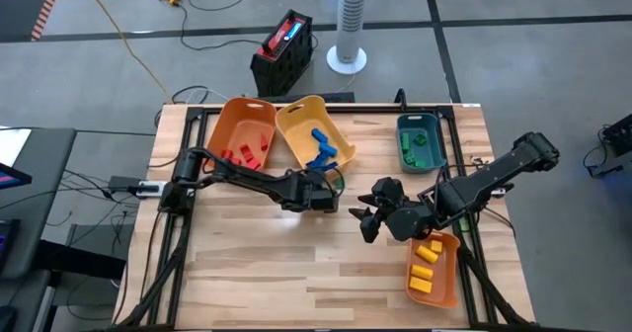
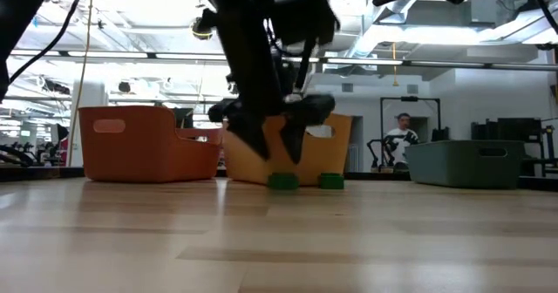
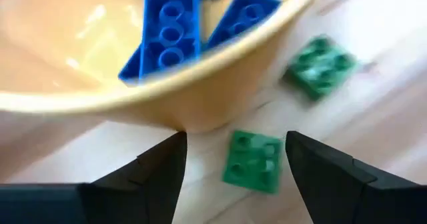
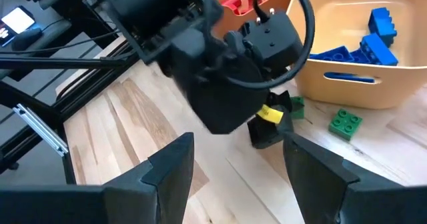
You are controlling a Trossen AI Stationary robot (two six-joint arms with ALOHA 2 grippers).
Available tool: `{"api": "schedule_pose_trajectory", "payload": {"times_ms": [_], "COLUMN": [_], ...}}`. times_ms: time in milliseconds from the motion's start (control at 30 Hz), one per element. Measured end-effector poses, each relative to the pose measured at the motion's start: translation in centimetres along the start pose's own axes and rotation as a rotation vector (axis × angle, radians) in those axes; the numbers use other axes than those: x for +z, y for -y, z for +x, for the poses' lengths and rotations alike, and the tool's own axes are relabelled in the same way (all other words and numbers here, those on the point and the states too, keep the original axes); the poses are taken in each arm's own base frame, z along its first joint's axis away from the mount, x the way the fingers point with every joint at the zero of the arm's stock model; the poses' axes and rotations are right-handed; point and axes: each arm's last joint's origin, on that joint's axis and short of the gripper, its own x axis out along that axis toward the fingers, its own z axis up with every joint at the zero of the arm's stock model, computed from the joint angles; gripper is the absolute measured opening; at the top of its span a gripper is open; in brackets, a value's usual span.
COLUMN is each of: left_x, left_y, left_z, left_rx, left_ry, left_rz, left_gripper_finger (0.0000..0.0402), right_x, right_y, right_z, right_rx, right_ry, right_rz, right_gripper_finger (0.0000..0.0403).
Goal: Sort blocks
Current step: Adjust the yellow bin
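Left claw (image 3: 233, 161) open, low over the tabletop (image 1: 296, 273) beside the yellow bin (image 3: 133, 97). One green block (image 3: 252, 161) lies flat between its fingers, untouched; second green block (image 3: 320, 65) just beyond. Right claw (image 4: 237, 161) open, waiting mid-table near the orange bin (image 1: 449, 273).

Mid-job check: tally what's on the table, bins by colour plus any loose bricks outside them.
Orange plastic bins: 2
Yellow plastic bin: 1
Teal plastic bin: 1
Loose green toy bricks: 2
Total: 6 (4 bins, 2 loose bricks)
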Motion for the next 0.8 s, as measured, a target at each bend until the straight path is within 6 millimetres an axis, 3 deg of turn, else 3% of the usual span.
{"api": "schedule_pose_trajectory", "payload": {"times_ms": [267, 433, 600, 800], "left_x": [2.4, 6.0, 10.0, 12.8], "left_y": [0.3, -0.5, -2.4, -4.5], "left_z": [-5.1, -8.0, -6.2, -3.4], "left_rx": [-0.082, -0.18, -0.29, -0.368], "left_ry": [0.006, 0.026, -0.032, -0.046], "left_rz": [0.214, 0.294, 0.374, 0.372], "left_gripper_finger": [0.0249, 0.0249, 0.0249, 0.0249], "right_x": [0.0, 0.3, 2.4, 4.5], "right_y": [0.0, 0.2, 1.2, 1.9], "right_z": [0.0, -0.5, -2.7, -4.7], "right_rx": [0.0, 0.014, -0.002, -0.019], "right_ry": [0.0, -0.006, -0.001, 0.05], "right_rz": [0.008, 0.011, 0.018, 0.04], "right_gripper_finger": [0.024, 0.024, 0.024, 0.024]}}
